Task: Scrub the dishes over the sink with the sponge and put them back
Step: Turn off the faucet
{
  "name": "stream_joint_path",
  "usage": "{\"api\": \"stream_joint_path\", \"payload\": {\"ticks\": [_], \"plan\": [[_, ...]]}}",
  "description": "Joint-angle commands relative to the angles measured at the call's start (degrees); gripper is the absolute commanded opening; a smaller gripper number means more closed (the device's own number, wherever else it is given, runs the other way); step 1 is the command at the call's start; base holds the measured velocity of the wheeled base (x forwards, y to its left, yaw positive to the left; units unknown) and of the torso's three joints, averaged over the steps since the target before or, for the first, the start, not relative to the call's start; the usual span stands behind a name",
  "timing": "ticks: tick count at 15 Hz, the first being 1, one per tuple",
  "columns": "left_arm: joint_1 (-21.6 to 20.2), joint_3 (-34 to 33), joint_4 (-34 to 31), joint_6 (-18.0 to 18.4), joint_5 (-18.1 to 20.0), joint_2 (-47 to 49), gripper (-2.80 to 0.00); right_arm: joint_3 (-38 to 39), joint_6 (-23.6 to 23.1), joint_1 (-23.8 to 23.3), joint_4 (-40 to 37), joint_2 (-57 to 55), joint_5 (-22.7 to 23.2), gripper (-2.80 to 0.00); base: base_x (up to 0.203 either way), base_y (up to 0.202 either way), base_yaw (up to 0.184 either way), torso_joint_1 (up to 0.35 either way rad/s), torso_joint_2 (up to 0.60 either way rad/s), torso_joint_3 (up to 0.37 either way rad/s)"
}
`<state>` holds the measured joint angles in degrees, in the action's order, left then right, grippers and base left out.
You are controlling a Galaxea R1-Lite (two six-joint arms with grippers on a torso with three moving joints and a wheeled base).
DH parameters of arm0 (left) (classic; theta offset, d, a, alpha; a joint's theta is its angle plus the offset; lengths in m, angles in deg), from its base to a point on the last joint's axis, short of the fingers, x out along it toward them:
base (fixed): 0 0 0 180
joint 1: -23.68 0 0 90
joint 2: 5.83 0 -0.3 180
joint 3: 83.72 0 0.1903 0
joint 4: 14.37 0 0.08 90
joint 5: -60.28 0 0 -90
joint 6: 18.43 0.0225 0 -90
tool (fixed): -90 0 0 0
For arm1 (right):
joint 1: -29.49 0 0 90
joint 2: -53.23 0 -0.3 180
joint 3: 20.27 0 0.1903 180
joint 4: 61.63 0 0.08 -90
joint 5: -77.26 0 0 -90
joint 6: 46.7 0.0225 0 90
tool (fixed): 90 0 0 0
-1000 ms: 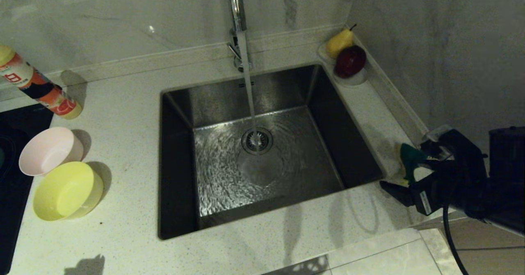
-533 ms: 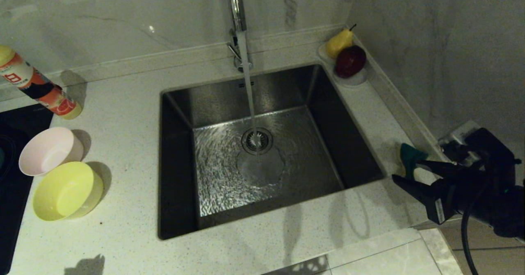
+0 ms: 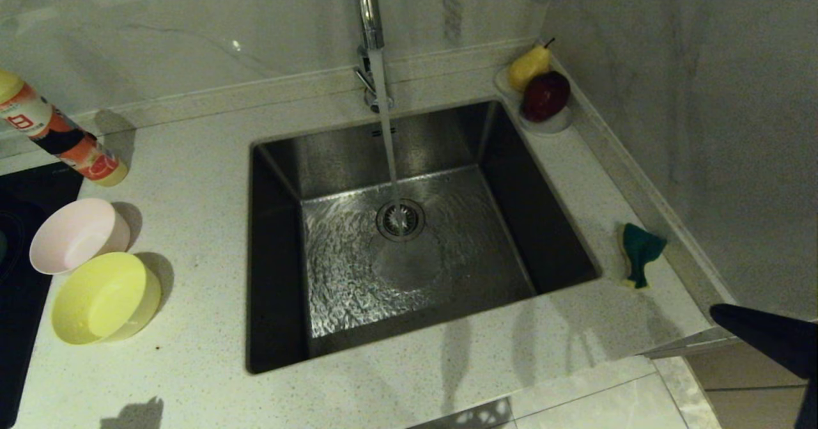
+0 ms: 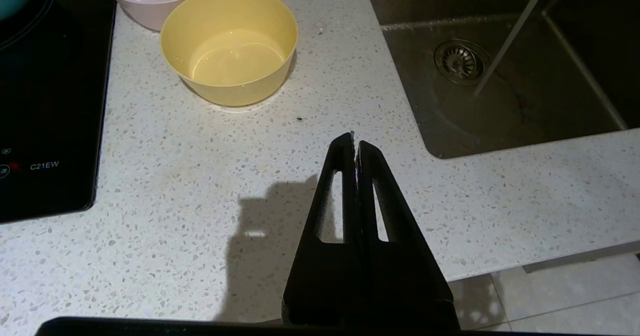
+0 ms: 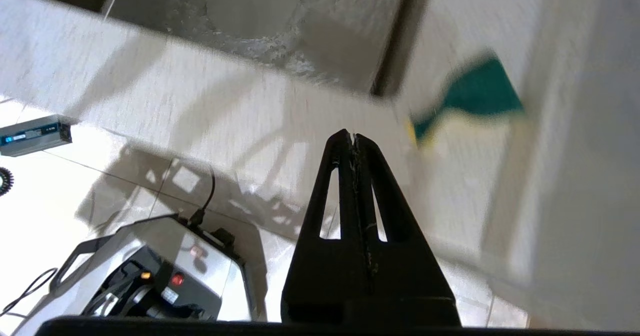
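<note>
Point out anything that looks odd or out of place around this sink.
The tall chrome tap is running into the empty stainless steel sink with nothing under it. The green and yellow sponge lies crumpled on the counter, apart from the shut right gripper.

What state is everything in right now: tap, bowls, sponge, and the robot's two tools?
Tap: running into sink.
Pink bowl: upright, on counter.
Yellow bowl: upright, on counter.
Sponge: lying on counter, unheld.
Left tool: shut, empty.
Right tool: shut, empty.
</note>
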<state>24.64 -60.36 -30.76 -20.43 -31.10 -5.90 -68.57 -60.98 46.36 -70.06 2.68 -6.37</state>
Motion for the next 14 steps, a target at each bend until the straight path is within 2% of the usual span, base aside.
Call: {"api": "stream_joint_path", "payload": {"ticks": [1,4,6,8,10,12,14], "plan": [[0.0,-2.29,0.06,-0.02,-0.03,-0.01,-2.8,4.57,-0.17,-6.85,-2.17,13.4,3.52,-2.8,0.0,0.0,0.0,0.0,0.0,0.0],[0.0,-2.29,0.06,-0.02,-0.03,-0.01,-2.8,12.66,-0.09,-13.55,-4.64,24.62,6.92,-2.8,0.0,0.0,0.0,0.0,0.0,0.0],[0.0,-2.29,0.06,-0.02,-0.03,-0.01,-2.8,18.22,0.07,-14.99,-5.33,31.11,6.95,-2.8,0.0,0.0,0.0,0.0,0.0,0.0],[0.0,-2.29,0.06,-0.02,-0.03,-0.1,-2.8,23.23,-0.06,-15.47,-5.65,37.14,4.62,-2.8,0.0,0.0,0.0,0.0,0.0,0.0],[0.0,-2.29,0.06,-0.02,-0.03,-0.02,-2.8,24.13,0.68,-15.79,-8.49,42.56,2.37,-2.8,0.0,0.0,0.0,0.0,0.0,0.0],[0.0,-2.29,0.06,-0.02,-0.03,-0.1,-2.8,23.91,3.61,-15.94,-13.13,48.51,-2.03,-2.8,0.0,0.0,0.0,0.0,0.0,0.0],[0.0,-2.29,0.06,-0.02,-0.03,-0.1,-2.8,24.53,6.35,-16.14,-15.25,50.86,-4.47,-2.8,0.0,0.0,0.0,0.0,0.0,0.0]]}}
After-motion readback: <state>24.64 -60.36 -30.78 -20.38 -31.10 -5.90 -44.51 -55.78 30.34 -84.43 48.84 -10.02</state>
